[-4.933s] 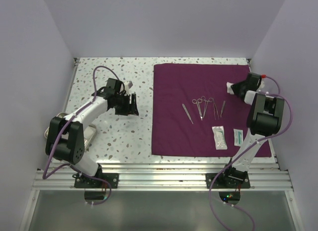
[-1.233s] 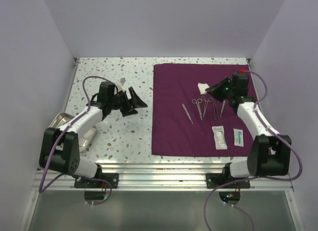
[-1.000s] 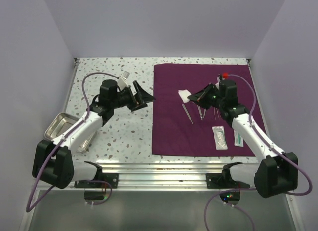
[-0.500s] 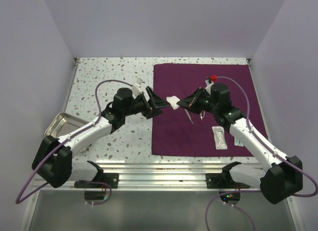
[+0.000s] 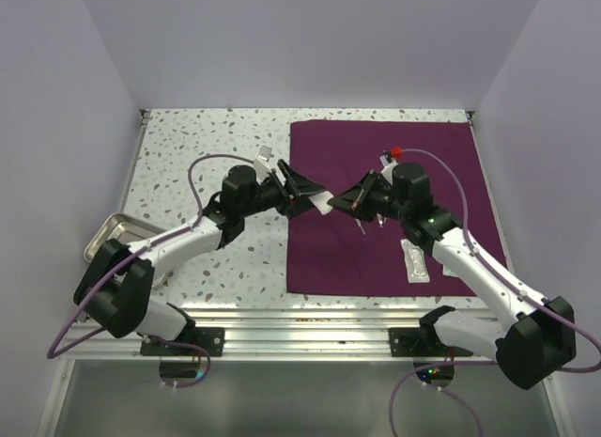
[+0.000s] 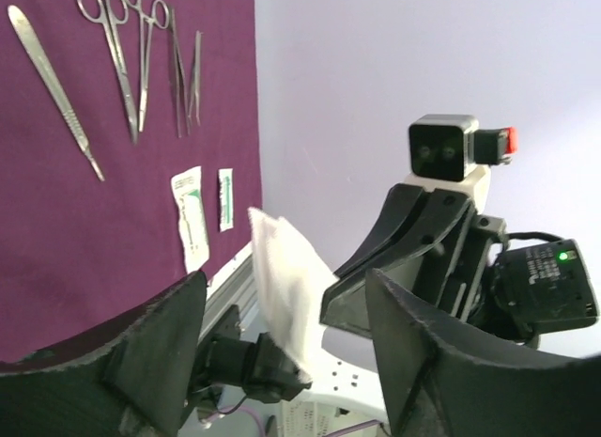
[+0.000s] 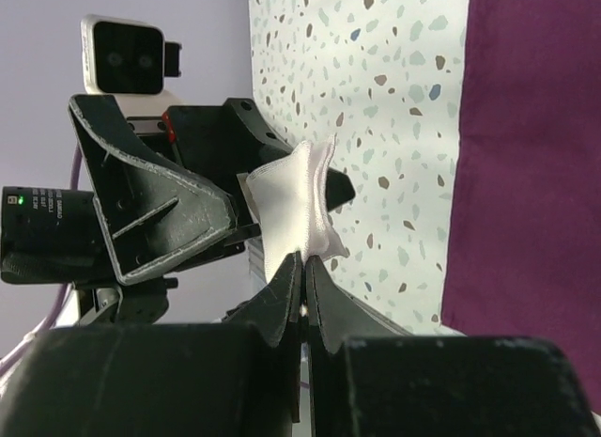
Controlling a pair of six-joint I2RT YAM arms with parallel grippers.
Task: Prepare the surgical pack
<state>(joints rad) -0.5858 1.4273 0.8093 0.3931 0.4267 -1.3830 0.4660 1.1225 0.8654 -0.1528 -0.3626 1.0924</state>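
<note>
- The surgical pack, a dark-purple cloth, lies spread flat on the right half of the speckled worktop.
- The two arms meet above the cloth, close to its left edge.
- The right fingers are pinched together on a white gauze pad and hold it in the air by one edge. The rest of the pad stands out past their tips.
- The left fingers are spread wide apart, one on each side of the pad. The wrist views do not show whether either one touches it.
- In the left wrist view, a scalpel, two ring-handled instruments and a pair of tweezers lie side by side on the cloth.
- Near those tools, a white sealed packet and a smaller green-printed packet lie next to each other on the cloth.
- From above, the right arm crosses over this part of the cloth and hides some of the tools.
- A steel tray sits at the left edge of the worktop, well apart from the cloth and partly under the left arm.
</note>
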